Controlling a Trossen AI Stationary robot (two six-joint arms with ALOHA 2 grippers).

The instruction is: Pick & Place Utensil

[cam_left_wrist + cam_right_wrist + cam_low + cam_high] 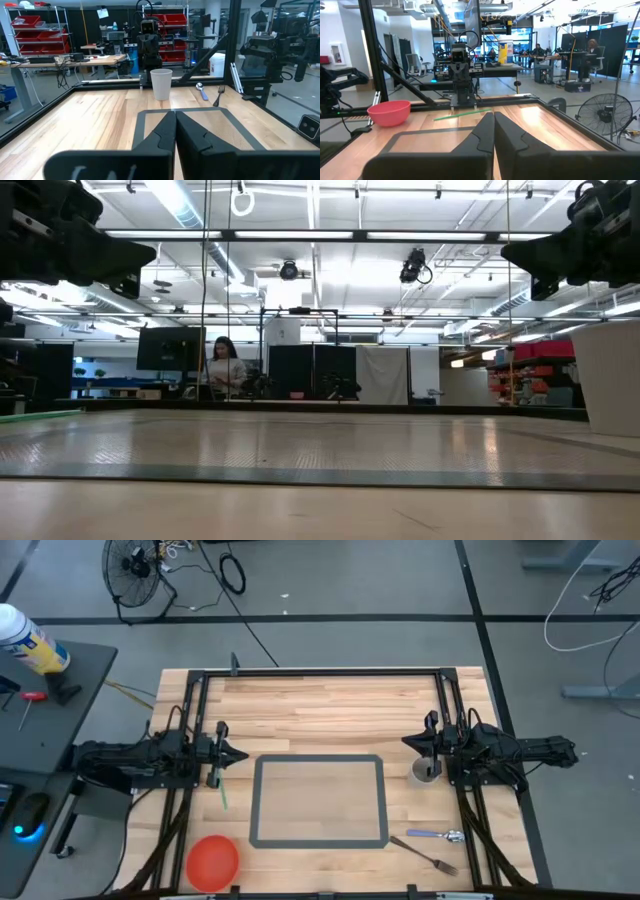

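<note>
My left gripper (240, 756) and right gripper (408, 742) are both pressed together, empty, raised at mid-left and mid-right. The fork (430, 856) and spoon (437, 835) lie lower right, below the cup (424, 773).

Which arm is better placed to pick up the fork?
Probably the right. The fork lies near the table's front on its side, close to the right gripper; the left gripper is across the mat.

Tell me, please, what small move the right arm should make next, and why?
Probably open the right gripper and swing toward the spoon and fork. Both utensils lie untouched on the table beside the mat, and its jaws are shut on nothing.
</note>
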